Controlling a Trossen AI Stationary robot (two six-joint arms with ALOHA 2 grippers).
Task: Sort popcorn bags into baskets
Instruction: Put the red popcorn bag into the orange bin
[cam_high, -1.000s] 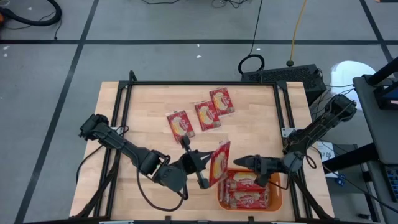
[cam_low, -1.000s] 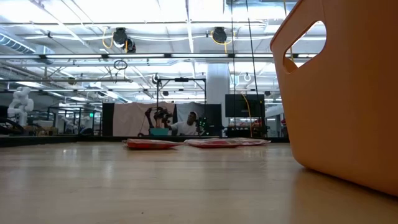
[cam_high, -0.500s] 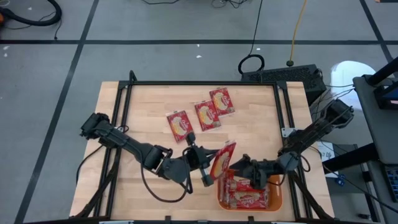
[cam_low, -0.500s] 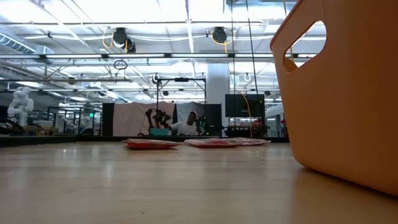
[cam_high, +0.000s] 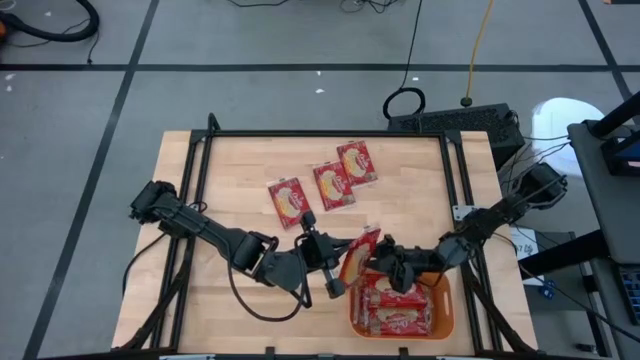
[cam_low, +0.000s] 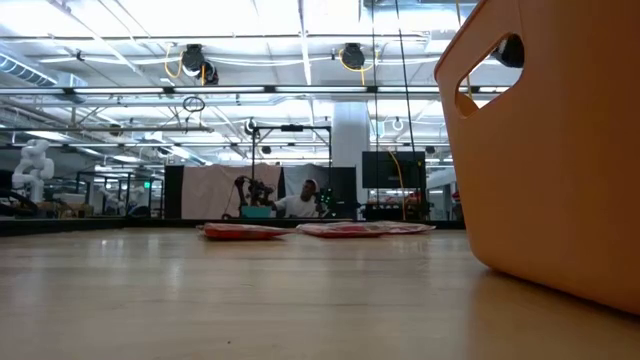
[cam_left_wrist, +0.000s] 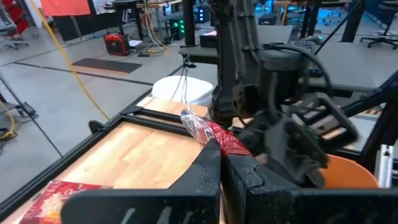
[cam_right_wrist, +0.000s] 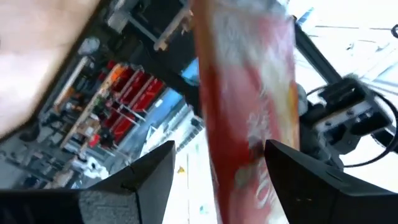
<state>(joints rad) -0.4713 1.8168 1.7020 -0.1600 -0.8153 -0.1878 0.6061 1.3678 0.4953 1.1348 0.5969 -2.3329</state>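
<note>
Red and upright, one popcorn bag (cam_high: 358, 260) is pinched on edge by the left pincer (cam_high: 338, 272) at the orange basket's (cam_high: 441, 322) rim. Half a second ago the right pincer (cam_high: 385, 262) sat further back; now it has reached the bag, its fingers spread wide to either side of it. At least three more bags (cam_high: 395, 308) lie in the basket, and three others (cam_high: 322, 185) rest flat on the counter (cam_high: 230, 190).

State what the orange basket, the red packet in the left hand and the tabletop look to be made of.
Basket: smooth moulded plastic, by its rounded handle slot. Packet pinched by the left hand: probably glossy film; its edge looks crinkled. Tabletop: pale wood, plank seams and grain visible.
</note>
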